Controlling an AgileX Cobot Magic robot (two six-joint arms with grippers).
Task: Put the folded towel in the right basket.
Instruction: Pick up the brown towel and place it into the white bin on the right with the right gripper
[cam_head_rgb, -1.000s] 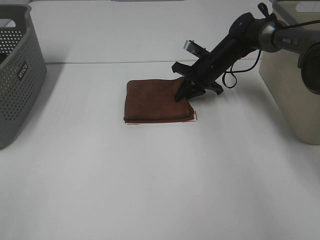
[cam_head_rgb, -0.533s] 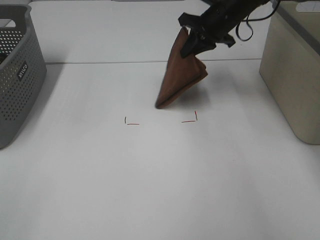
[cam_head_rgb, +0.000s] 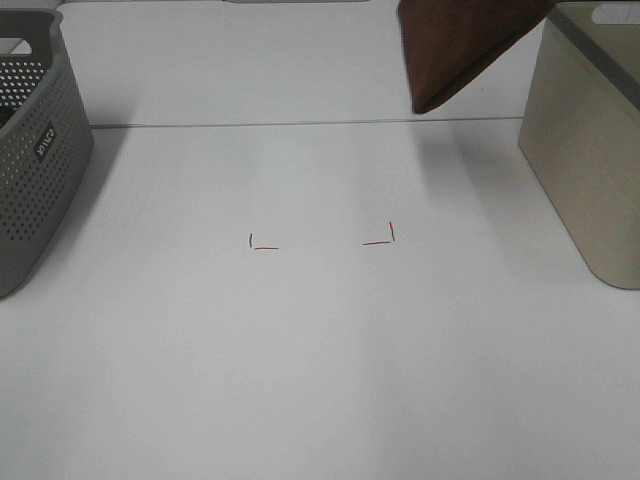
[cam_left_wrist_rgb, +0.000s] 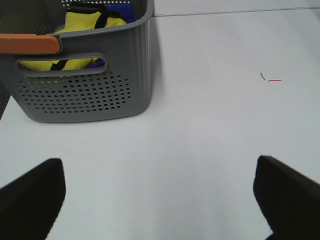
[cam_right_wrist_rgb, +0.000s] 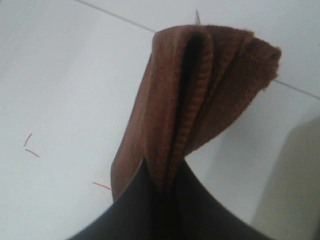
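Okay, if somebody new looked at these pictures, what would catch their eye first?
The folded brown towel hanging in mid-air at the top of the high view, pinched by the right claw, near the beige basket. Next, the grey basket at far left holding bright yellow items.

Bright even overhead light; soft shadows on table (cam_head_rgb: 300, 350); towel (cam_right_wrist_rgb: 200, 90) close-up slightly blurred.

Grey perforated basket (cam_head_rgb: 35, 170) stands upright at the left edge of the white table (cam_head_rgb: 320, 370), with a small label (cam_head_rgb: 44, 141) on its side. Inside are yellow fabric (cam_left_wrist_rgb: 82, 25) with black trim and a blue-purple item (cam_left_wrist_rgb: 131, 10) beside it. An orange strip (cam_left_wrist_rgb: 27, 44) lies on one rim. Left red corner mark (cam_head_rgb: 262, 245) and right red corner mark (cam_head_rgb: 381, 238) sit mid-table, apart. A seam line (cam_head_rgb: 250, 125) crosses the table behind them.
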